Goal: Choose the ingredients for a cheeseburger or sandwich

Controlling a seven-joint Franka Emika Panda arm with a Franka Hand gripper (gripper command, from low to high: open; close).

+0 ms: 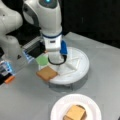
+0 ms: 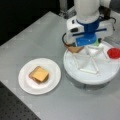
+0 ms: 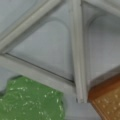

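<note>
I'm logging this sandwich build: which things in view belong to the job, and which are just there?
Job: stack on paper plate; bread square, green square, red disc in tray; gripper hidden over the tray.
Just there: orange object.

no readable text, labels, brands, numbers or signs anywhere, none on arm, tray, plate or worktop

The arm (image 1: 51, 27) stands near-vertical, wrist pointing down; its gripper (image 2: 86, 46) hangs low (fingers hidden).

White divided tray (image 1: 82, 67), white paper plate (image 1: 93, 105), grey table (image 1: 25, 100)
</note>
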